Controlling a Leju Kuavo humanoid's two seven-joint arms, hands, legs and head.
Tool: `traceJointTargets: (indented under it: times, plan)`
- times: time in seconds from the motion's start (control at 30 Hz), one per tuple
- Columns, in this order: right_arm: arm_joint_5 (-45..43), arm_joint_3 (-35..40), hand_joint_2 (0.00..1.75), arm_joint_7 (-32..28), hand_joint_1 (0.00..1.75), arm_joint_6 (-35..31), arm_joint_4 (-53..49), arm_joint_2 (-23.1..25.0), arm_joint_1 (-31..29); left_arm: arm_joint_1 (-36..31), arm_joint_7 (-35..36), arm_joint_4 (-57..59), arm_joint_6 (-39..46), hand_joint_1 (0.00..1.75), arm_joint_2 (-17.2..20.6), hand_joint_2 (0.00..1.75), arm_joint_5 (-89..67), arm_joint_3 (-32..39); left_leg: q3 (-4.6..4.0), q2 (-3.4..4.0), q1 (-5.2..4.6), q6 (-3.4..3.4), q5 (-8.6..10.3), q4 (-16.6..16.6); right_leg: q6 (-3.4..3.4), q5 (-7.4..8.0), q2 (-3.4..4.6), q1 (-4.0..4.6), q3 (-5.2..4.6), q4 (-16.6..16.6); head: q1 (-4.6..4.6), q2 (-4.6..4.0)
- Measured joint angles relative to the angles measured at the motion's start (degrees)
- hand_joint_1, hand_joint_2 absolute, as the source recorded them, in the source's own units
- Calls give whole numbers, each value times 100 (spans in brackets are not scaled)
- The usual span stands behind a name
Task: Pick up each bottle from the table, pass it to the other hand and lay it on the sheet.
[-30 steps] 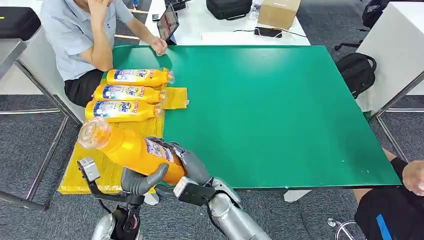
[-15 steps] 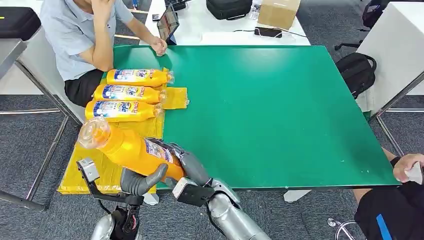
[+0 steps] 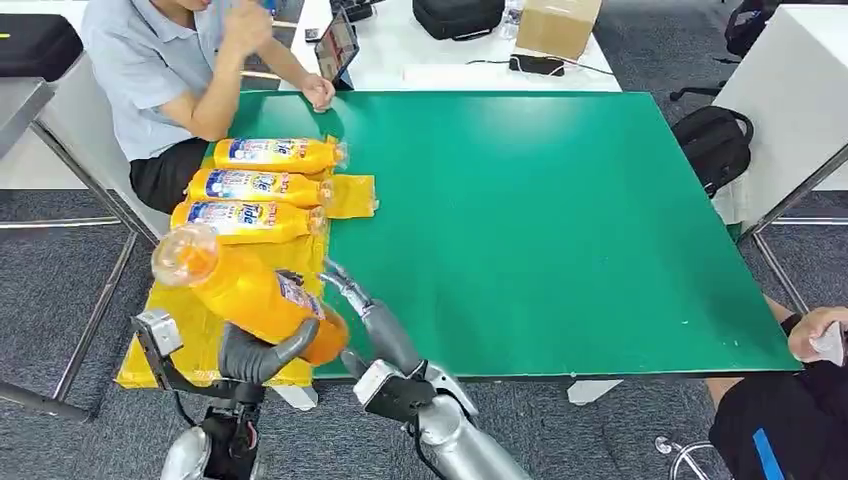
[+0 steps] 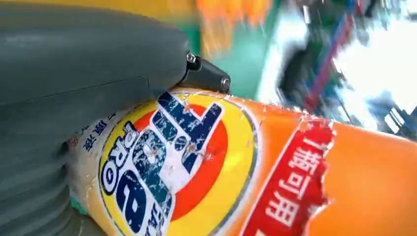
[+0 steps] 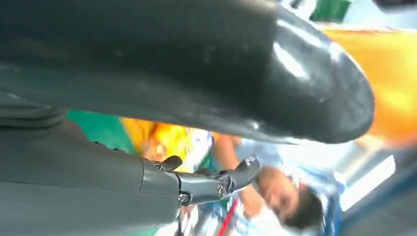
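Note:
An orange detergent bottle [image 3: 250, 295] is held by my left hand [image 3: 255, 352] above the near end of the yellow sheet [image 3: 352, 196], tilted, with its clear cap toward the upper left. The left wrist view shows its label [image 4: 206, 167] close up under my left hand [image 4: 74, 73]. My right hand [image 3: 370, 320] is just right of the bottle, fingers stretched out and holding nothing. In the right wrist view the bottle [image 5: 388, 73] lies beyond my right hand [image 5: 196, 64]. Three matching bottles [image 3: 280, 154] [image 3: 255, 186] [image 3: 240, 220] lie side by side on the sheet.
The green table [image 3: 560, 220] stretches to the right. A person [image 3: 150, 70] sits at its far left corner beside a propped tablet [image 3: 337, 45]. Another person [image 3: 790, 400] sits at the near right corner. A black backpack [image 3: 712, 140] lies on the floor at right.
My right hand has let go of the bottle and its fingers have straightened. My left hand has carried the bottle slightly left. The seated person's raised hand has moved away from the face.

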Motion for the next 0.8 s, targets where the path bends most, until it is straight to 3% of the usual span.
traceJointTargets:
  times: [0.17, 0.33, 0.5, 0.8]
  plan:
    - [-63, 2, 0, 0, 0, -248, -231, -144, 102, -365, 59, -6, 403, 175, 249, 175, -1099, 1043, 2, -1, 5, -4, 6, 0, -2, 1, -3, 4, -3, 1, 0, 0]
    - [-68, 46, 0, 0, 0, -288, -319, -186, 138, -640, 74, -2, 448, 175, 266, 175, -1730, 1566, 1, 0, 3, -4, 6, 0, -1, 1, -2, 0, -3, 1, -2, 0]
    - [-39, 50, 0, 0, 0, -299, -384, -192, 153, -1005, 231, 13, 1082, 175, 286, 175, -4169, 1578, -1, -3, 2, -4, 6, 1, -1, 1, -4, 0, -3, 1, -2, 0]
    - [-28, 50, 0, 0, 0, -251, -500, -192, 162, -1591, 415, 436, 1249, 175, 481, 175, -6612, 1203, 1, -3, 3, -4, 7, 1, -1, 2, -3, 2, -2, 2, -2, 0]
